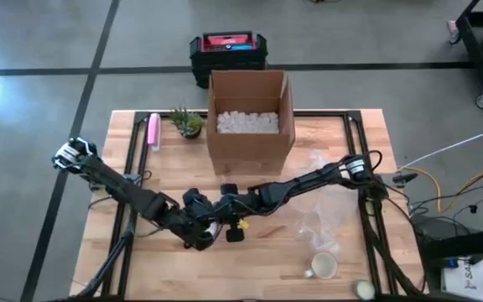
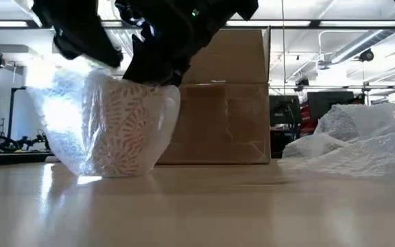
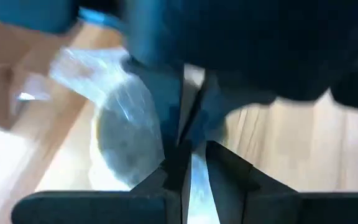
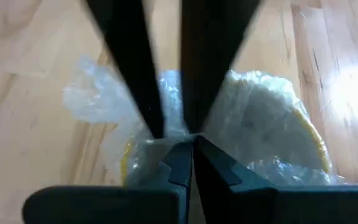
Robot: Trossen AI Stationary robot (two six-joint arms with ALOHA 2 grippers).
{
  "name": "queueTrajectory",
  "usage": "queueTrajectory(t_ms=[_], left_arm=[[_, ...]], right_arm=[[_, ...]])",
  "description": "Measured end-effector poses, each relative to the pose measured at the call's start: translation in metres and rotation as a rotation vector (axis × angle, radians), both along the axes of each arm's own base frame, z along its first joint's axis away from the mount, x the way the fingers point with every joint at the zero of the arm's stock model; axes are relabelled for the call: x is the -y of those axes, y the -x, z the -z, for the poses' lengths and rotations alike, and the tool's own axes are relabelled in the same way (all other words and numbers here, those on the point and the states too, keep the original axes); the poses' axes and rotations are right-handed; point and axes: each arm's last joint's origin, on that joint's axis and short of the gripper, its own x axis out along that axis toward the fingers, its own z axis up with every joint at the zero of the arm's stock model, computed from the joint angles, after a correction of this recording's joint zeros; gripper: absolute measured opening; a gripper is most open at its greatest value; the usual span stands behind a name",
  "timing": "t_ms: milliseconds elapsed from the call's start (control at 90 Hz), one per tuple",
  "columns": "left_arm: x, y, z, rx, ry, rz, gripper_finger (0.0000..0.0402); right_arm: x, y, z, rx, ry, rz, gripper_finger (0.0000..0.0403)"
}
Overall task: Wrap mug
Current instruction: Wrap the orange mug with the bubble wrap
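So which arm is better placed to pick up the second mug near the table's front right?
The right one, probably. The second mug lies on the right arm's side, and the left claw would have to cross over. But both claws, right claw included, are shut on the bubble wrap now.

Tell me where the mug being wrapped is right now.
In the high view the mug, covered in bubble wrap, sits front-centre, before the cardboard box, between the left gripper and right gripper.
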Motion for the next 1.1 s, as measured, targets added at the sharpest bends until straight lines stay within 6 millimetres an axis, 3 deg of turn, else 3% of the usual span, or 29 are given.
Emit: queueTrajectory(t_ms=[311, 633, 789, 889, 1100], left_arm=[[0.001, -0.006, 0.015, -0.057, -0.040, -0.011, 0.0036], [0.000, -0.006, 0.016, -0.066, -0.035, -0.016, 0.0036], [0.000, -0.005, 0.016, -0.066, -0.031, -0.019, 0.0036], [0.001, -0.005, 0.016, -0.066, -0.029, -0.020, 0.0036], [0.001, -0.005, 0.017, -0.071, -0.032, -0.015, 0.0036]], right_arm=[[0.001, 0.002, -0.007, 0.005, 0.013, -0.011, 0.0002], [0.009, 0.013, -0.064, -0.110, 0.088, -0.056, 0.0002], [0.017, 0.015, -0.080, -0.133, 0.208, -0.015, 0.0002], [0.023, 0.011, -0.072, -0.100, 0.228, 0.009, 0.0002], [0.020, 0.004, -0.024, -0.133, 0.212, -0.009, 0.0002]])
